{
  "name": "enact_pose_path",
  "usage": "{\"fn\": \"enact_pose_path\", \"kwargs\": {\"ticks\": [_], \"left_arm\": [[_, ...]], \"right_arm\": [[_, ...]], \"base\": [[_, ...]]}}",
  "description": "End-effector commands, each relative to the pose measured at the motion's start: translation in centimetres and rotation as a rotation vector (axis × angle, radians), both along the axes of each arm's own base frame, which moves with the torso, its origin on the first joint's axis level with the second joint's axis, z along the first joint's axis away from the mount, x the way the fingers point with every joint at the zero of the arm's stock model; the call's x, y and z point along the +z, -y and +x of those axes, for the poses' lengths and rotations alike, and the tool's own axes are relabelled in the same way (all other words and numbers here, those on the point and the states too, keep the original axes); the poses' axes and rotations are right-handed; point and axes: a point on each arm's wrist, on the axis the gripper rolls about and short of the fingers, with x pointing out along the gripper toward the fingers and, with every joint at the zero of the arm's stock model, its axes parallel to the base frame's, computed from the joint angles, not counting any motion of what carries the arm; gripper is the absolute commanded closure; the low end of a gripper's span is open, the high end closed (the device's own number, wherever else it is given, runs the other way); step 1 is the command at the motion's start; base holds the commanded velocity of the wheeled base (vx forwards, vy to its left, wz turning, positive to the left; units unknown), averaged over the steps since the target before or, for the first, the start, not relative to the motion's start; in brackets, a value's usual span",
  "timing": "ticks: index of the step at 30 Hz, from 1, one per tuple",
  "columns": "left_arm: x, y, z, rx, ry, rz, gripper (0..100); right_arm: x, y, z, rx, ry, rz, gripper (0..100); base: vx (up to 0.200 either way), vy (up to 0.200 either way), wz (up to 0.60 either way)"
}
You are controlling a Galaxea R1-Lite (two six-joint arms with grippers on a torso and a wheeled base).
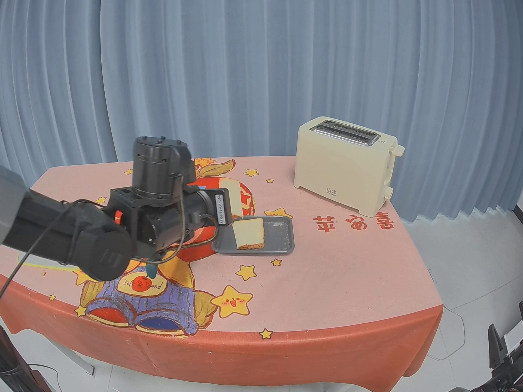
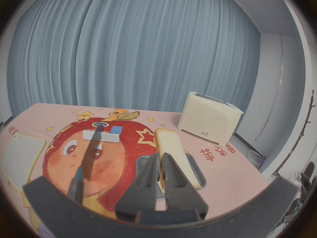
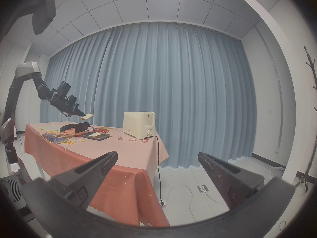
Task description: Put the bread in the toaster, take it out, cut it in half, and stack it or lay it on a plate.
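My left gripper (image 2: 161,156) is shut on a pale bread slice (image 2: 170,147) and holds it edge-on above the grey tray (image 2: 197,176). In the head view this held slice (image 1: 231,194) sticks out past the left wrist, over the tray (image 1: 281,236), where a second slice (image 1: 250,233) lies flat. The cream toaster (image 1: 343,164) stands at the table's back right with its slots facing up, well beyond the tray. My right gripper (image 3: 158,169) is open and holds nothing; it is off the table's right end, low beside the cloth.
A knife (image 2: 91,151) rests with its blade on a small white block (image 2: 101,136), left of the tray. A pale cutting board (image 2: 19,155) lies at the table's far left. The toaster's cord (image 3: 158,169) hangs down to the floor at the right end.
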Motion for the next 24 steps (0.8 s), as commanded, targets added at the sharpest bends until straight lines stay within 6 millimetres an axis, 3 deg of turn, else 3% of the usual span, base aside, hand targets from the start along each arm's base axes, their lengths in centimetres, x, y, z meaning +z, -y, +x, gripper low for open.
{"fn": "enact_pose_path", "kwargs": {"ticks": [1,8,24], "left_arm": [[-3.4,2.1,3.2,-0.002,-0.046,0.025,100],[-3.7,2.7,4.6,-0.005,-0.045,0.02,100],[-6.6,2.3,3.8,0.013,-0.15,0.036,100]], "right_arm": [[-0.4,0.0,0.0,0.0,0.001,0.0,0],[-0.4,0.0,0.0,0.0,0.001,0.0,0],[-0.4,0.0,0.0,0.001,0.001,0.0,0]], "base": [[0.0,0.0,0.0],[0.0,0.0,0.0],[0.0,0.0,0.0]]}}
